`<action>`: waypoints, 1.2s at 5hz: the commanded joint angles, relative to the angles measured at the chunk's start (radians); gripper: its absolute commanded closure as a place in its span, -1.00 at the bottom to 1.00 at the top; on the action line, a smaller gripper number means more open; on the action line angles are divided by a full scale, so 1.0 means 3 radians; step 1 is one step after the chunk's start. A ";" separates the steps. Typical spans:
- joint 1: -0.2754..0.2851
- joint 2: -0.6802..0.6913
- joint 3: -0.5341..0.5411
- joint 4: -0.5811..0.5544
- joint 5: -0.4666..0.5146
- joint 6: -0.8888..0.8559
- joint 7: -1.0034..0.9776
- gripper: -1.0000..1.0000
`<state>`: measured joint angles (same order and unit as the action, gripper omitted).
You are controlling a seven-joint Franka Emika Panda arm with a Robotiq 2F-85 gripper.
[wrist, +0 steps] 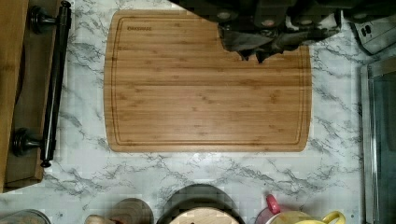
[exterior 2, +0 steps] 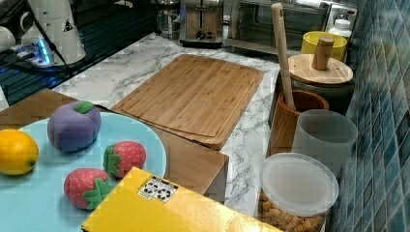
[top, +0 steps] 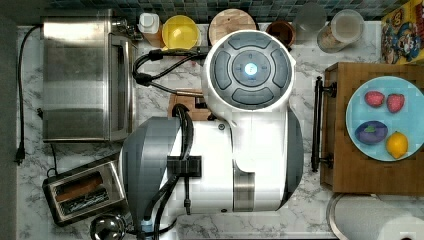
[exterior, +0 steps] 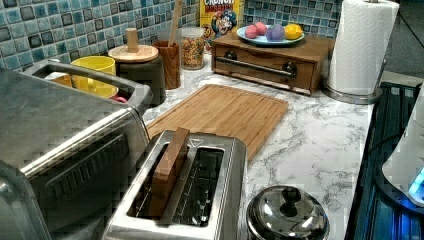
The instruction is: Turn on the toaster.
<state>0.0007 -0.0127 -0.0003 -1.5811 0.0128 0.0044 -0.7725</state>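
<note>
Toaster point(exterior: 192, 192) standing on the marble table point(exterior: 320, 135) well away from the tool point(wrist: 261, 44), off beyond the cutting board's point(wrist: 208, 81) far edge and beside the big steel toaster oven point(exterior: 60, 145). Two long slots facing up, a brown slice point(exterior: 170, 162) poking out of one, the other slot dark. Seen from the top view at that picture's lower left point(top: 85, 191), black cord trailing off next to it. Round steel lid point(exterior: 288, 214) with a knob sitting close by the toaster's end. Tool hanging high above the bamboo cutting board, over one edge of it, nothing visibly in its grip; fingers dark and bunched at the picture's rim, so cannot tell how far apart. White arm point(top: 235, 150) covering most of the board in the top view. Wooden box with a dark bar handle point(wrist: 51, 86) off to the opposite side of the board from the toaster.
</note>
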 commanded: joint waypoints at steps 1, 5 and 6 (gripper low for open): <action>0.0000 -0.0003 0.0000 0.0001 0.0000 0.0000 0.0000 1.00; 0.0148 -0.0346 -0.0101 -0.0872 0.0066 0.0197 -0.0356 1.00; 0.0055 -0.0499 0.0055 -0.1205 0.0099 0.0260 -0.0423 1.00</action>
<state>0.0027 -0.0905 0.0061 -1.8115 0.0147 0.0793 -0.8467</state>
